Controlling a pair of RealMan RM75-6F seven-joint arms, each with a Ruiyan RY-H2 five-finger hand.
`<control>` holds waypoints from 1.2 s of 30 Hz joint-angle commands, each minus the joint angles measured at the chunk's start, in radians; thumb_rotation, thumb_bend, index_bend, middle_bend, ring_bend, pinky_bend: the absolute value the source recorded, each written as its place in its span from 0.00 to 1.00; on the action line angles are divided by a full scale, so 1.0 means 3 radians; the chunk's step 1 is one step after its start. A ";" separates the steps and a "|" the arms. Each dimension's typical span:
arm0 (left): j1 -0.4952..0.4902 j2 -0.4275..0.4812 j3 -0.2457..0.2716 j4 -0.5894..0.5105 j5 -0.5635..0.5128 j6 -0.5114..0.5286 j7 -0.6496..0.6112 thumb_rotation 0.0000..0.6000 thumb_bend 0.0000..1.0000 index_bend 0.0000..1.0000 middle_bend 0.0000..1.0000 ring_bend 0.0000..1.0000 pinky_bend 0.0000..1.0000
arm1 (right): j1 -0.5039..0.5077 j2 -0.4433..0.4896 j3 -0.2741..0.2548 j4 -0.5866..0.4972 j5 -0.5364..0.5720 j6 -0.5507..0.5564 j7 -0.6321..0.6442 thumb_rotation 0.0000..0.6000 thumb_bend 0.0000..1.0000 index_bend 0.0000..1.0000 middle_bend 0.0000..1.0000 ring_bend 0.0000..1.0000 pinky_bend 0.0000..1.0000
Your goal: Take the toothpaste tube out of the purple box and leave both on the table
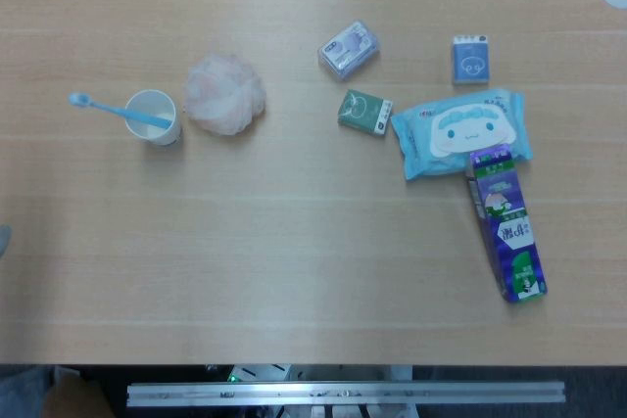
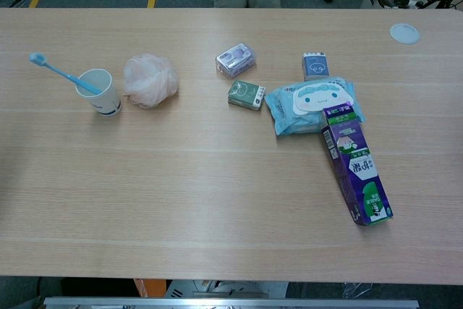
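Only a fingertip of my left hand shows, at the left edge of the head view, and my right hand shows in neither view, so I cannot tell how their fingers lie.

The purple box is a long, slim carton of glossy card with green and white print. It lies flat on the pale wood-grain worktop, toward the right edge, its length running from near the front edge toward the far edge. Its far end flap looks open and rests against the soft blue wipes pack, a crinkled plastic pouch with a cartoon face. The toothpaste tube cannot be seen on the worktop; whether it is in the box I cannot tell.

Just beside the wipes pack, toward the middle, lies a small green packet, flat and rectangular. Farther toward the far edge are a small lilac clear-wrapped box and a small blue packet.

Left of the middle sits a fluffy pink mesh bath sponge, round and ruffled. Near it, toward the left edge, stands a white paper cup with a blue plastic toothbrush leaning out of it. A round white lid lies by the far right corner.
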 commanded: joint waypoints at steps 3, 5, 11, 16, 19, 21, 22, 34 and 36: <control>0.0004 0.0004 0.0005 0.0001 0.0003 0.0003 -0.0005 1.00 0.27 0.11 0.08 0.08 0.11 | 0.0008 -0.0002 -0.0003 -0.0007 -0.0009 -0.0011 -0.0020 1.00 0.26 0.32 0.36 0.30 0.43; 0.0007 0.0007 0.0007 0.0001 0.0008 0.0010 -0.0009 1.00 0.27 0.11 0.08 0.08 0.11 | 0.0011 -0.0003 -0.0014 -0.0015 -0.0027 -0.0019 -0.0024 1.00 0.26 0.32 0.36 0.30 0.43; 0.0020 0.0013 0.0010 0.0002 0.0021 0.0036 -0.0037 1.00 0.27 0.11 0.08 0.08 0.11 | 0.0055 0.0016 -0.0031 -0.0051 -0.0078 -0.0080 -0.0073 1.00 0.26 0.32 0.36 0.30 0.43; 0.0034 0.0007 0.0024 0.0015 0.0027 0.0044 -0.0055 1.00 0.27 0.11 0.08 0.08 0.11 | 0.0121 0.0036 -0.0082 -0.0107 -0.0075 -0.0254 -0.0174 1.00 0.26 0.32 0.36 0.30 0.43; 0.0036 0.0005 0.0023 0.0023 0.0025 0.0046 -0.0061 1.00 0.27 0.11 0.08 0.08 0.11 | 0.0177 0.0050 -0.0109 -0.0153 -0.0036 -0.0401 -0.0231 1.00 0.26 0.32 0.36 0.30 0.43; 0.0036 0.0004 0.0024 0.0026 0.0027 0.0047 -0.0064 1.00 0.27 0.11 0.08 0.08 0.11 | 0.0203 0.0049 -0.0114 -0.0162 -0.0022 -0.0458 -0.0243 1.00 0.26 0.32 0.36 0.30 0.43; 0.0035 0.0002 0.0024 0.0027 0.0029 0.0045 -0.0066 1.00 0.27 0.11 0.08 0.08 0.11 | 0.0240 0.0042 -0.0126 -0.0164 -0.0013 -0.0540 -0.0251 1.00 0.26 0.32 0.36 0.30 0.43; 0.0068 0.0019 0.0039 0.0002 0.0013 0.0065 -0.0048 1.00 0.27 0.11 0.08 0.08 0.11 | 0.0779 -0.0293 -0.0078 0.0043 0.0515 -0.1577 -0.0407 1.00 0.26 0.28 0.34 0.31 0.43; 0.0075 0.0023 0.0041 -0.0004 0.0008 0.0068 -0.0043 1.00 0.27 0.11 0.08 0.08 0.11 | 0.0850 -0.0381 -0.0072 0.0104 0.0602 -0.1701 -0.0418 1.00 0.26 0.28 0.34 0.31 0.43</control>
